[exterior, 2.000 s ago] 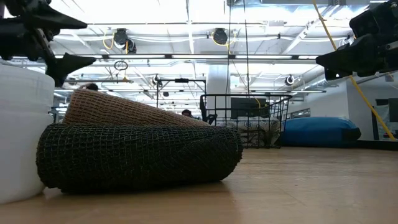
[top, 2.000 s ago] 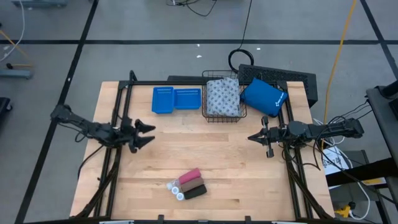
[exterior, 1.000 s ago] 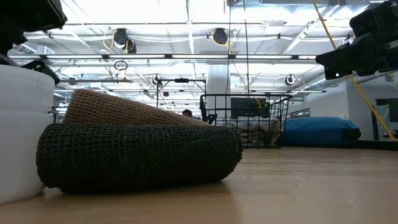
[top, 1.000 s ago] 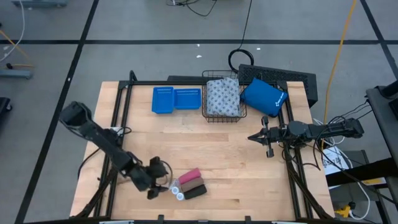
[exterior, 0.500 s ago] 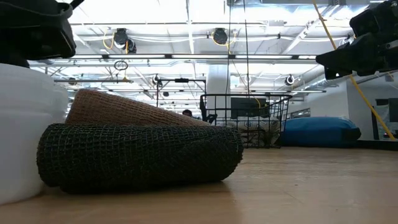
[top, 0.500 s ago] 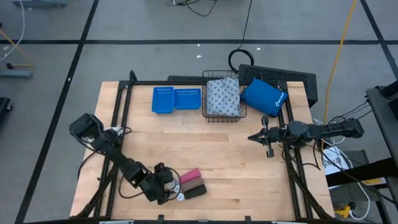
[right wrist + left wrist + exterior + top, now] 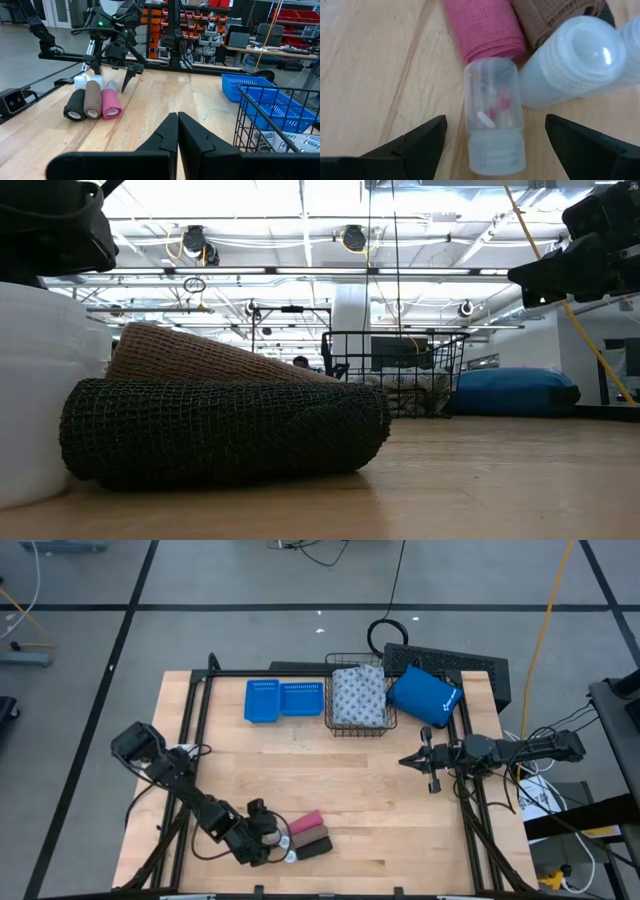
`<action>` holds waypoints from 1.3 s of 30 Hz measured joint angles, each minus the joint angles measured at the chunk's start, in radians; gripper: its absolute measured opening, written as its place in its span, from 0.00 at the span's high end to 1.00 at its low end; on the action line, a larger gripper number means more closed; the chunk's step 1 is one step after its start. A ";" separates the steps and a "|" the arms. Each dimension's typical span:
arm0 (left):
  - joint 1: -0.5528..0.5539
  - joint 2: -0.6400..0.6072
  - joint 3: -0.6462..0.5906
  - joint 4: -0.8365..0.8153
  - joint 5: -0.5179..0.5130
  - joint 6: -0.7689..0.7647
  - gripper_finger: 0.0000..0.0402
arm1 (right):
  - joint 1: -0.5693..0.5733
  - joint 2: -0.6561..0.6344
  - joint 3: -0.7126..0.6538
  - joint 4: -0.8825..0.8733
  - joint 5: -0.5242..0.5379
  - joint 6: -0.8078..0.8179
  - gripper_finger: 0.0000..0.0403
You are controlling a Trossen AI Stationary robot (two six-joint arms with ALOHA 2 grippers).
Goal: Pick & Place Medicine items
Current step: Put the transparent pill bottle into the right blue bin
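Three rolls: pink roll [image 7: 485, 30], tan roll [image 7: 92, 105] and black roll [image 7: 75, 107] are laid side by side, lower centre of the high view.
Clear vial [image 7: 494, 114]: pills are seen inside; lying between the spread fingers of the left gripper [image 7: 495, 137].
White bottles [image 7: 575, 60]: touching the vial.
Wire basket [image 7: 342, 726]: patterned pack [image 7: 358, 696] is held inside.
Right gripper [image 7: 408, 761]: jaws closed, empty, right of frame.

Two seconds ago we saw the left arm raised at the worktop's left side, level with the right arm. It has since swung down to the near edge, and its left gripper [image 7: 268, 837] now sits low at the cluster of rolls, fingers spread either side of a small clear bottle [image 7: 493, 114] lying beside the pink roll [image 7: 485, 27].
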 joint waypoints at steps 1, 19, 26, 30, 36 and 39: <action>0.000 0.000 0.000 -0.002 0.002 -0.001 0.13 | 0.000 0.000 0.000 0.000 0.000 0.000 1.00; 0.025 -0.060 -0.004 -0.084 0.090 -0.069 0.61 | 0.000 0.000 0.000 0.000 0.000 0.000 1.00; 0.112 -0.220 -0.008 -0.368 0.325 -0.168 0.60 | 0.000 0.000 0.000 0.000 0.000 0.000 1.00; 0.174 -0.266 -0.008 -0.540 0.469 -0.172 0.60 | 0.000 0.000 0.000 0.000 0.000 0.000 1.00; 0.294 -0.275 -0.007 -0.735 0.740 -0.230 0.62 | 0.000 0.000 0.000 0.000 0.000 0.000 1.00; 0.342 -0.276 -0.006 -0.786 0.864 -0.265 0.61 | 0.000 0.000 0.000 0.000 0.000 0.000 1.00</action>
